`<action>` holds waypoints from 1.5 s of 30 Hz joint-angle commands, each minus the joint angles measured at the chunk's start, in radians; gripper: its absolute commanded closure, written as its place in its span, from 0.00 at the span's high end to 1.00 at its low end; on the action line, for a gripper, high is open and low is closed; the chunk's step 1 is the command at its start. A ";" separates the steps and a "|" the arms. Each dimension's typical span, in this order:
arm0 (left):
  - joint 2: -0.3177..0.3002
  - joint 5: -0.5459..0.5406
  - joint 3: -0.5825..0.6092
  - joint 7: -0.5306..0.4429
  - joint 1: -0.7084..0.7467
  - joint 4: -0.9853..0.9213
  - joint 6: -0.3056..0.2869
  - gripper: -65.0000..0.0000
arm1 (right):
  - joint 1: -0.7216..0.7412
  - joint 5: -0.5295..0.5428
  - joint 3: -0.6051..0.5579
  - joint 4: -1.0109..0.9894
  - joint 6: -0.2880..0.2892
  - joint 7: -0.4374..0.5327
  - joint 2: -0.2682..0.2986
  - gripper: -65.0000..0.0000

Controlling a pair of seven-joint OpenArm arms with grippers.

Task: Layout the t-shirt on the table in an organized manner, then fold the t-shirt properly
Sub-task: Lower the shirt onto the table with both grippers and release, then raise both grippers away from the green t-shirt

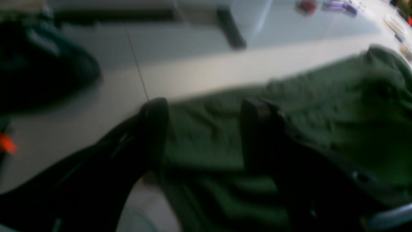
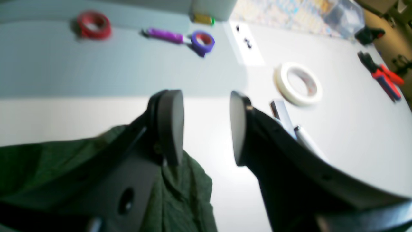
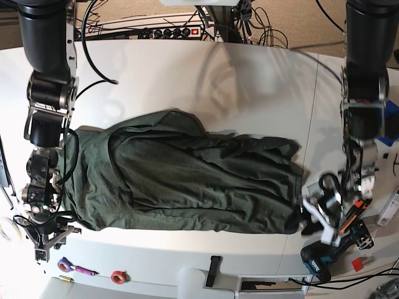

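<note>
A dark green t-shirt (image 3: 187, 180) lies spread and wrinkled across the middle of the white table (image 3: 187, 81), long side left to right. My left gripper (image 3: 310, 218) is at the shirt's lower right corner. In the blurred left wrist view the left gripper (image 1: 206, 106) is open, its two dark fingers straddling rumpled green cloth (image 1: 209, 135) near the table's edge. My right gripper (image 3: 45, 235) sits at the shirt's lower left. In the right wrist view the right gripper (image 2: 204, 129) is open with only bare table between the pads. The shirt's edge (image 2: 180, 193) lies under the left finger (image 2: 170, 125).
Along the near edge lie a red tape roll (image 3: 118, 276), a purple roll (image 3: 64, 265) and a black bar (image 3: 214, 271). The right wrist view shows a white tape roll (image 2: 297, 83) and red pliers (image 2: 384, 77). A drill (image 3: 318, 265) is at the lower right.
</note>
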 commanded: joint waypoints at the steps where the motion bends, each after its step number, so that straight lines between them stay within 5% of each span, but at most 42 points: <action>1: -0.019 -0.020 -0.005 -0.024 -0.014 0.035 -0.009 0.53 | 0.017 0.005 0.004 0.049 0.006 0.011 0.023 0.36; 10: -0.069 -0.020 -0.005 0.025 0.174 0.232 -0.009 0.53 | -0.211 0.028 0.003 0.298 0.075 -0.037 0.090 0.35; 20: -0.142 -0.078 -0.005 0.074 0.333 0.447 -0.009 0.53 | -0.391 0.198 0.003 0.541 0.162 -0.172 0.283 0.35; 27: -0.145 -0.076 -0.006 0.087 0.517 0.662 -0.009 0.53 | -0.581 0.206 0.004 0.810 0.166 -0.286 0.373 0.35; 35: -0.146 -0.042 -0.006 0.136 0.653 0.742 -0.009 0.53 | -0.812 0.192 0.004 0.983 0.181 -0.318 0.404 0.35; 41: -0.146 -0.042 -0.006 0.131 0.657 0.742 0.002 0.53 | -0.938 0.196 0.004 1.050 0.265 -0.318 0.404 0.35; 45: -0.143 -0.030 -0.006 0.124 0.653 0.742 0.038 0.53 | -1.007 0.256 0.003 1.061 0.373 -0.318 0.399 0.35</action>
